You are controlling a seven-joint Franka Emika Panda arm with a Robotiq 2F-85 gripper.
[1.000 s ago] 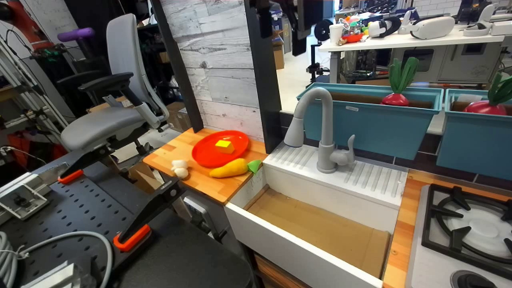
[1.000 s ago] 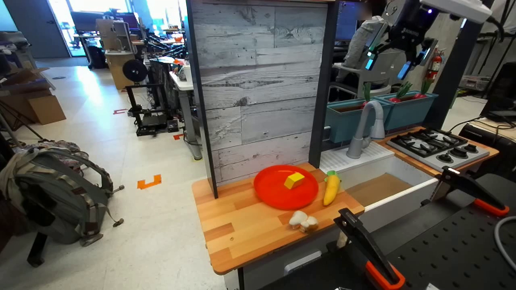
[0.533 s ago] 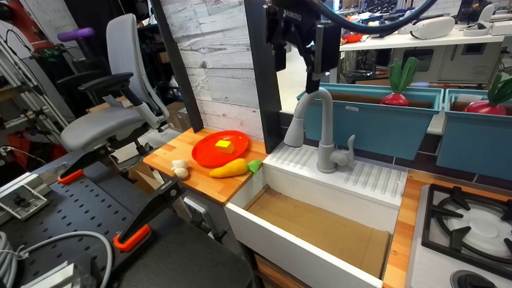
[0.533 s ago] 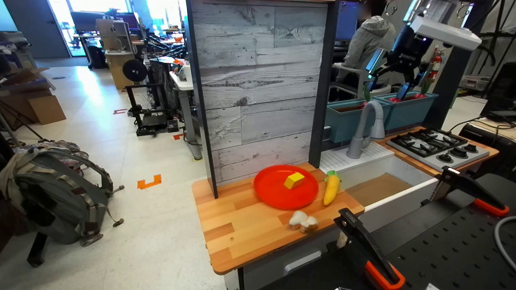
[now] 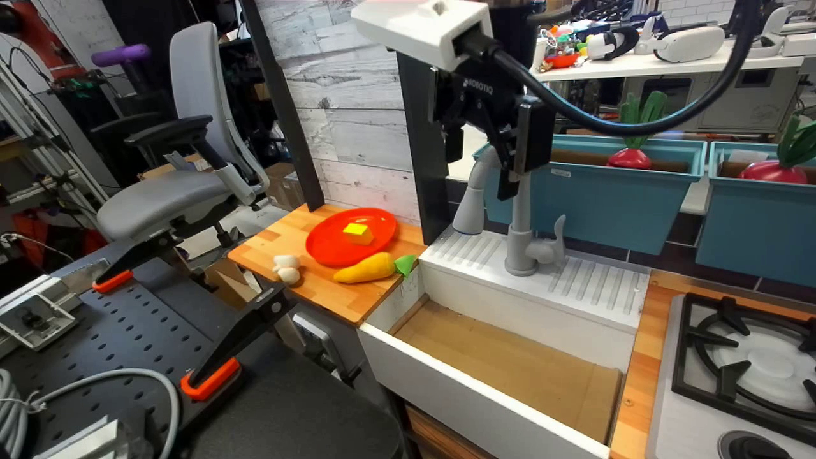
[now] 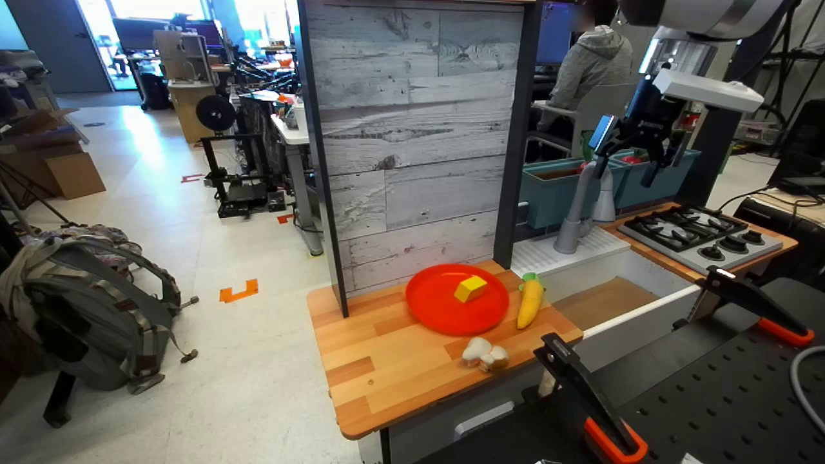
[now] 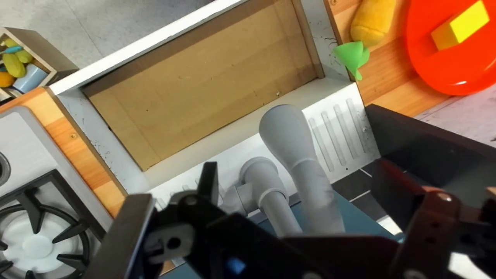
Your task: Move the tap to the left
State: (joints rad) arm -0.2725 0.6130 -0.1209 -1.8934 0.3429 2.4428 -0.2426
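Observation:
The tap (image 5: 470, 210) is a grey gooseneck faucet standing upright behind the white sink (image 5: 484, 398). It also shows in an exterior view (image 6: 570, 231) and in the wrist view (image 7: 288, 135). In both exterior views, my gripper (image 5: 481, 164) (image 6: 625, 171) is at the height of the tap's curved top and partly hides it. In the wrist view, my gripper (image 7: 302, 186) is open, with the tap's spout between its spread fingers. Whether a finger touches the tap cannot be told. The grey lever handle (image 5: 556, 245) is beside the tap's base.
Blue planters (image 5: 593, 204) stand close behind the tap. A dark post (image 5: 421, 127) and a wooden panel (image 5: 357, 140) rise beside the sink. A wooden counter holds a red plate (image 6: 432, 316) and toy food. A stove (image 6: 702, 235) is on the sink's far side.
My arm has come down from above the tap. The gripper has lowered to the tap's curved top with its fingers still apart. The tap has not visibly moved.

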